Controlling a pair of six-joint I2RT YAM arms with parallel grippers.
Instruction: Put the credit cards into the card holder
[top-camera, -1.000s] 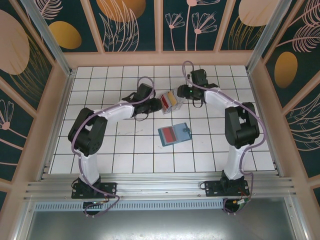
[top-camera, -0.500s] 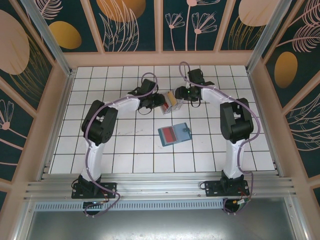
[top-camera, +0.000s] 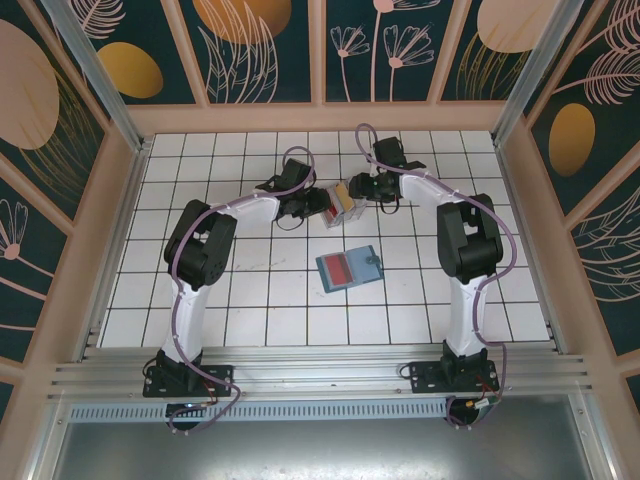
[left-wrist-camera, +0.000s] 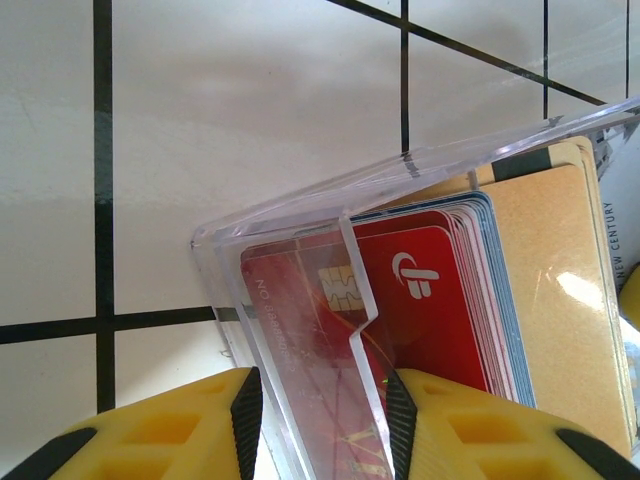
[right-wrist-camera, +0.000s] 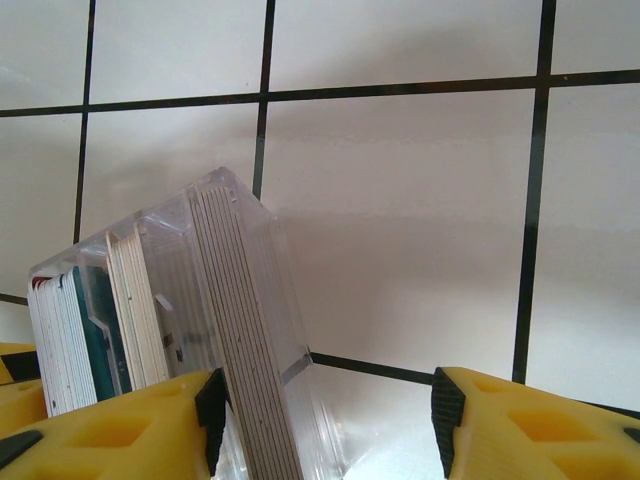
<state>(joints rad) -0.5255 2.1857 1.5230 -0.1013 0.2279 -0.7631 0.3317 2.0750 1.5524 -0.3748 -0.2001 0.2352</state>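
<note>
Left gripper (left-wrist-camera: 320, 400): I see its yellow fingers pressed onto a wall of the small clear plastic box (top-camera: 340, 203), one black pad on each side of the transparent panel. I read that as a pinch on the box, not on any card.
Right gripper (right-wrist-camera: 325, 410): its jaws stand spread across the other end of the box. The box leans against one pad and a plain gap shows before the other pad, so I judge nothing is clamped there.
Credit cards (left-wrist-camera: 430, 290): thin rectangular plastic cards, red in front, with pale, blue and tan ones behind. They are packed on edge inside the box, at the far middle of the white tiled table (top-camera: 260, 300).
Card holder (top-camera: 350, 268): the small flat teal-blue folding wallet lies open on the tiles, nearer to me than the box and apart from both grippers. A red patch shows on its open face. I cannot tell whether that is a card already seated.
Done: at most one card, by my reading.
Left: nearly everything. The stack has to be freed from the box, carried over, and slid into the pockets.
Stage: I judge this is the two-handed work of opening or steadying the box.
</note>
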